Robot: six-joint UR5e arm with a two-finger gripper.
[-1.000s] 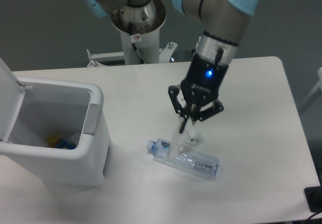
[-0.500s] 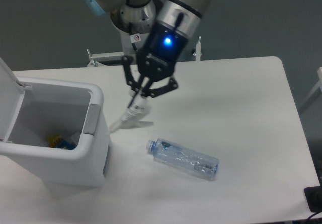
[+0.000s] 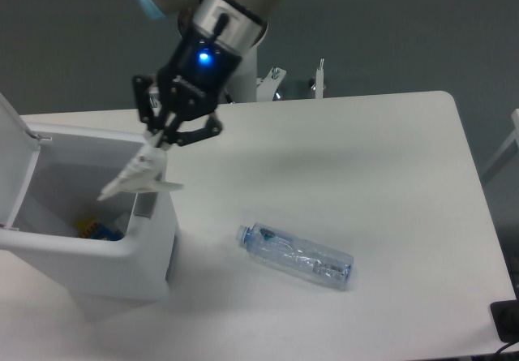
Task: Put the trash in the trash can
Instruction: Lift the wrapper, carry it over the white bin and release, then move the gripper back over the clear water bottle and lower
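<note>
The bin (image 3: 89, 255) is sitting open at 8 o'clock. The gripper (image 3: 160, 134), over mid-table a moment ago, is now hanging above the bin's right rim, jaws clenching the packet (image 3: 136, 176), which is dangling toward 7 o'clock. The bottle (image 3: 296, 256) is lying unmoved on the table (image 3: 389, 174), long axis 10-to-4, cap at 10.

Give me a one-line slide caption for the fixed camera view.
Claw holds thin see-through plastic packet over open white boxy bin; clear blue-capped plastic bottle lies on white table.
</note>
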